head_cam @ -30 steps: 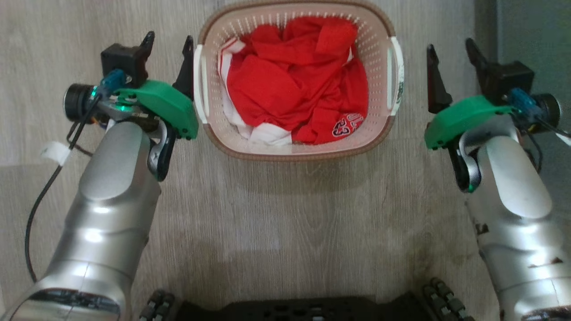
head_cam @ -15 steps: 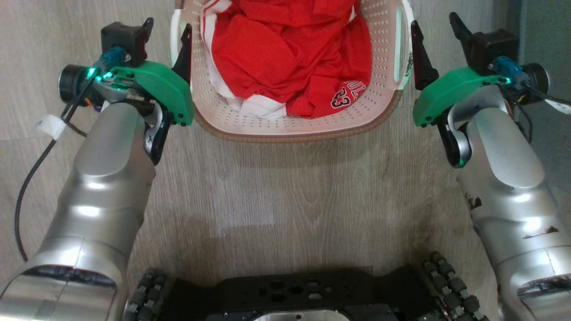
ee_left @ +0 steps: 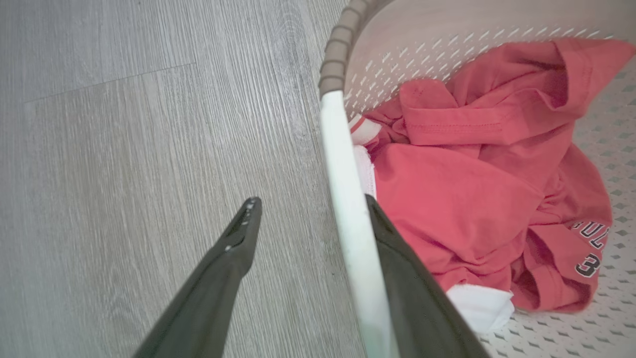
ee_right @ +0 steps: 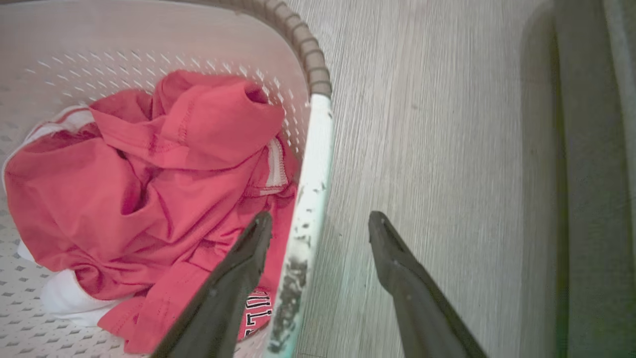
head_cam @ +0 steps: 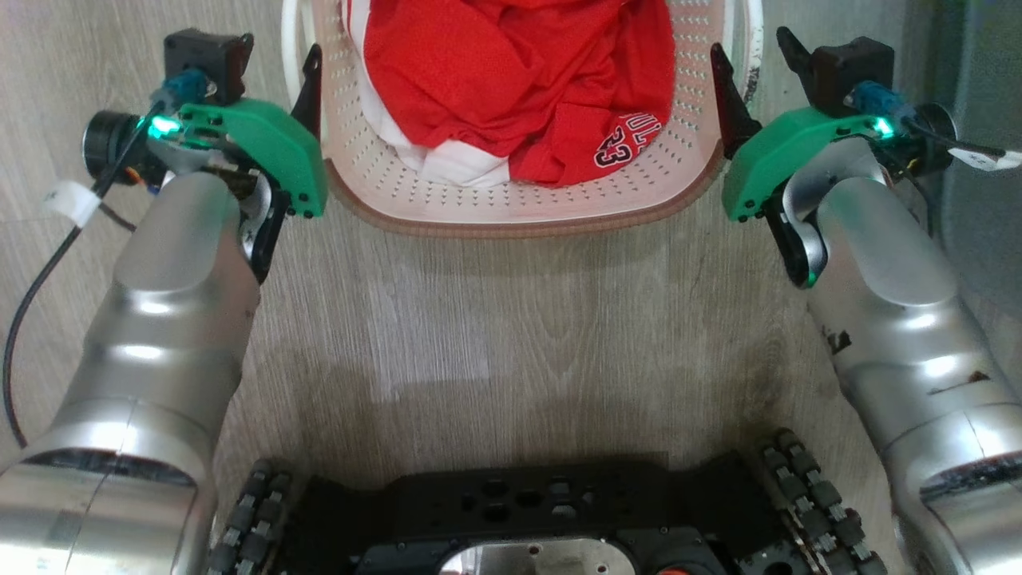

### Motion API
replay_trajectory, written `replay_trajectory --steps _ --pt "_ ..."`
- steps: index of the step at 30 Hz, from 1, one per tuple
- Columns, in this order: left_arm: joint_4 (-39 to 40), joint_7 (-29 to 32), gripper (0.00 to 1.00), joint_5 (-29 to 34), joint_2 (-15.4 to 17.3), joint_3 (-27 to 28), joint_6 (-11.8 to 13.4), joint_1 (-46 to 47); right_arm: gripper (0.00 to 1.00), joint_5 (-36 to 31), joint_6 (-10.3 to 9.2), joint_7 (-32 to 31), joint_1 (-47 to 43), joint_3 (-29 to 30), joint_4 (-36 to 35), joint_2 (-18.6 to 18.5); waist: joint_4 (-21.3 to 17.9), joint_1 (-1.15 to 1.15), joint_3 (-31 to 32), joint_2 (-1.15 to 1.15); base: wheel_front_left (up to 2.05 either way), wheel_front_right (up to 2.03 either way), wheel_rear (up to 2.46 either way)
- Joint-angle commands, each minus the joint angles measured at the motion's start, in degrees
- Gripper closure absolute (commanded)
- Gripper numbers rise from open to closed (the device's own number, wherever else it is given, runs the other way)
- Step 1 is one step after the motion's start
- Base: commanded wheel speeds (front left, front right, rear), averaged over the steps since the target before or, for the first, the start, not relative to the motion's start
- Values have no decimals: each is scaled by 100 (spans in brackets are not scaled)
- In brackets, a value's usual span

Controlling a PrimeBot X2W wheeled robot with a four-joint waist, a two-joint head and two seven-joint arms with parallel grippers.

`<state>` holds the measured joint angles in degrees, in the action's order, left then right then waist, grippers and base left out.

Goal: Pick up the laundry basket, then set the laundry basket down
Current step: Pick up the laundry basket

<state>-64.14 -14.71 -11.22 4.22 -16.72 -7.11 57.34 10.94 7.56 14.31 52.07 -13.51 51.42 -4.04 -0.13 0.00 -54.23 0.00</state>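
"23" on the red jersey point(head_cam: 511, 72)

The laundry basket point(head_cam: 519, 228) stands on the floor point(head_cam: 511, 335) in front of the robot's base point(head_cam: 519, 519), between both arms. The jersey point(head_cam: 511, 88) lies inside it. The left gripper point(ee_left: 310, 200) straddles the left handle point(ee_left: 348, 209) and the right gripper point(ee_right: 320, 216) straddles the right handle point(ee_right: 312, 189), each with one finger inside the basket and one outside.

Soft, even light is cast from above, so that bright highlights are thrown on the silver forearms point(head_cam: 176, 263) in the head view. A faint, diffuse shadow is laid on the wooden floor point(head_cam: 511, 319) just below the laundry basket point(head_cam: 511, 228). In both wrist views colours are washed out, the near dark fingers point(ee_left: 206, 288) are rendered slightly soft, and wide-angle stretching is seen toward the edges.
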Motion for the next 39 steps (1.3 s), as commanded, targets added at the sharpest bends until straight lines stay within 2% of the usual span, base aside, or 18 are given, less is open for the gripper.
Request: replay_trajectory --steps 1,4,5,6,7,23,30,39 --pt "-2 -29 0 -65 192 62 -20 -31 0 69 -8 69 -126 -137 12 115 29 0 -23 0 0 0 0" --pt "-120 -29 0 -119 149 18 -28 51 0 156 -8 69 1 -220 250 115 69 0 -52 0 0 0 0" --pt "-192 -29 0 -168 130 16 -31 77 12 170 -8 69 45 -240 323 116 79 0 -58 0 0 0 0" --pt "-280 -29 60 -218 102 -17 -33 103 66 214 -8 69 80 -268 403 116 88 0 -62 0 0 0 0" --pt "-361 -29 100 -281 67 -72 -34 119 100 251 -8 69 116 -297 466 116 91 0 -64 0 0 0 0" --pt "-633 141 100 -1333 -23 -923 -37 225 100 489 -8 69 297 -612 1139 116 134 0 215 0 0 0 0" --pt "-559 550 100 -1855 -7 -1219 -37 167 100 681 -8 12 348 -858 1476 116 126 0 596 0 0 0 0" --pt "-283 1231 100 -2734 214 -1709 -37 -104 100 1121 -8 -514 326 -1377 1685 116 71 0 1339 0 0 0 0"
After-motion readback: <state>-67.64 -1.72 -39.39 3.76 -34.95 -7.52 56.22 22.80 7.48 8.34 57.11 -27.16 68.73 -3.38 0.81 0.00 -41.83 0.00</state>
